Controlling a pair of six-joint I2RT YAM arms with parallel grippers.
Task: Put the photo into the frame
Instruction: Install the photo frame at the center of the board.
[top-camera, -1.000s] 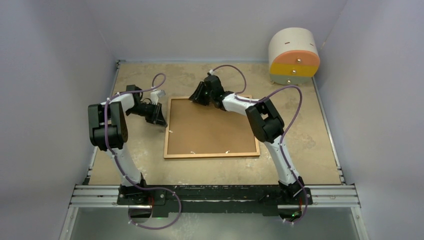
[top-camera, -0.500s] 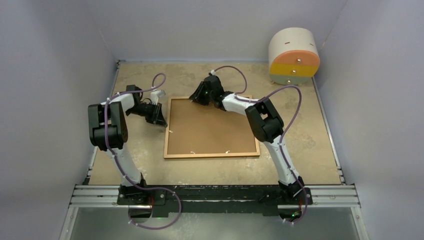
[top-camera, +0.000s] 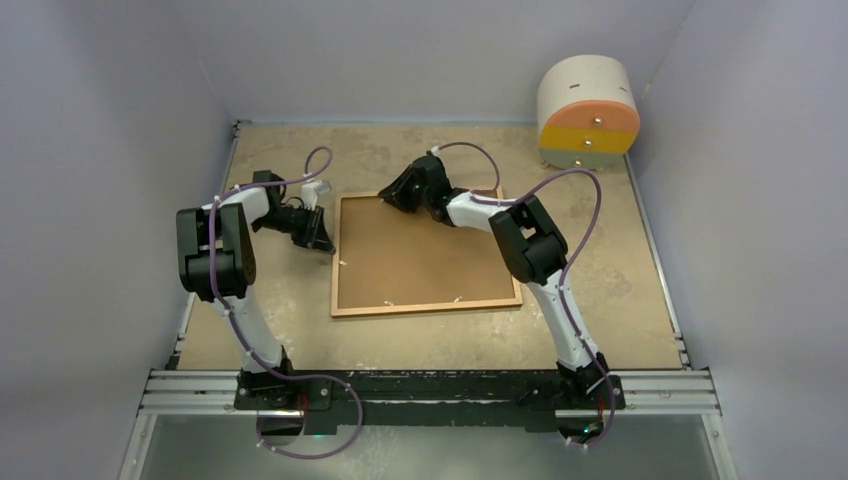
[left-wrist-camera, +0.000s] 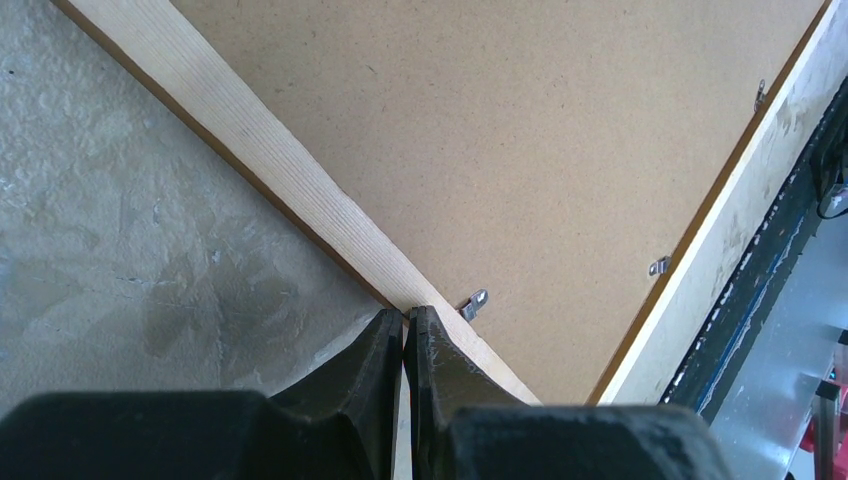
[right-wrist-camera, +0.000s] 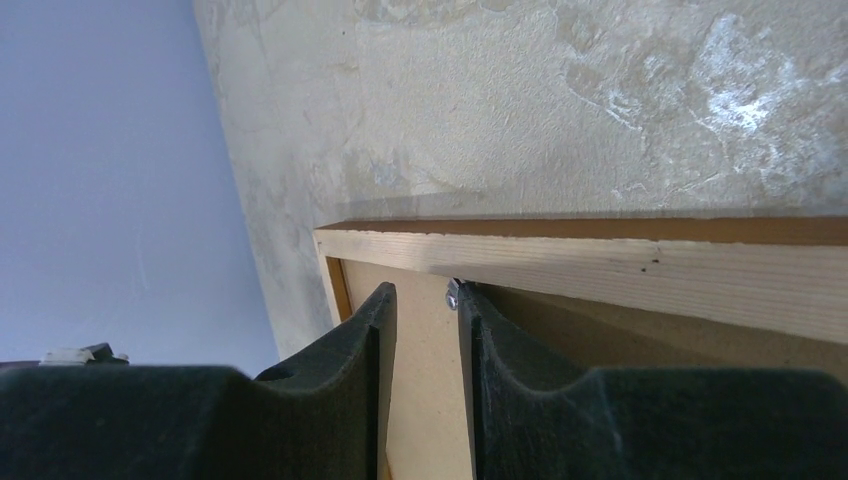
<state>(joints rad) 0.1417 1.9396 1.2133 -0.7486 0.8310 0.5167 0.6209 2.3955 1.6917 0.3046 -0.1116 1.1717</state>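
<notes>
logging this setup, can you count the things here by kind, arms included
picture frame: 1
round drawer cabinet: 1
robot arms: 2, left arm and right arm
total: 4

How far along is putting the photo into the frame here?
Done: the orange-brown wooden frame lies back-up with its plain brown backing board in place. No photo shows in any view, so whether it sits underneath cannot be told. In hand: the right gripper, jaws narrowly apart, straddles a small metal tab on the far rail; the left gripper, shut, is at the left rail. Left: probably the tabs.
</notes>
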